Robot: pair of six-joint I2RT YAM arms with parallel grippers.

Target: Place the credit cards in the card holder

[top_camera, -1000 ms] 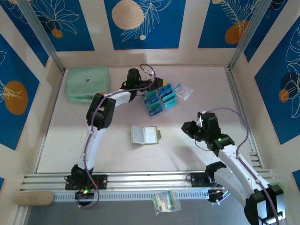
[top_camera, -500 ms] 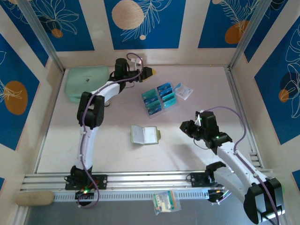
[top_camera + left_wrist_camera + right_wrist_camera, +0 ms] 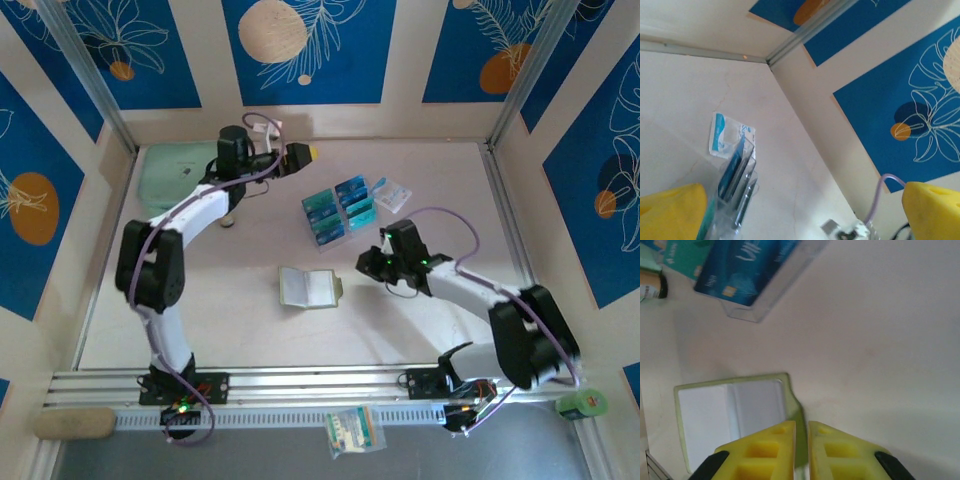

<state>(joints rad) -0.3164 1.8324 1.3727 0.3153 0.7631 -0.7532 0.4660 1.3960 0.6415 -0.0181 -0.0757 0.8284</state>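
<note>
Plainly, the card holder [image 3: 310, 288] lies opened flat on the pale table [image 3: 220, 310] so that its pockets face up. It looks soft, with olive-green edging and pale clear sleeves inside. The credit cards [image 3: 340, 208] stand beyond the card holder, slotted upright in a clear plastic tiered stand [image 3: 781, 282]. They are thin, stiff, glossy rectangles in teal and blue, and none is in the holder yet. The right gripper [image 3: 368, 262] hangs just right of the card holder, its yellow fingers [image 3: 765, 450] pinched nearly together with nothing seen between them, perhaps on its way to the cards in the stand. The left gripper [image 3: 300, 155] is well beyond the card holder, spread wide and empty, drawing back from the stand. A white-and-blue packet [image 3: 392, 195] lies flat past the stand.
</note>
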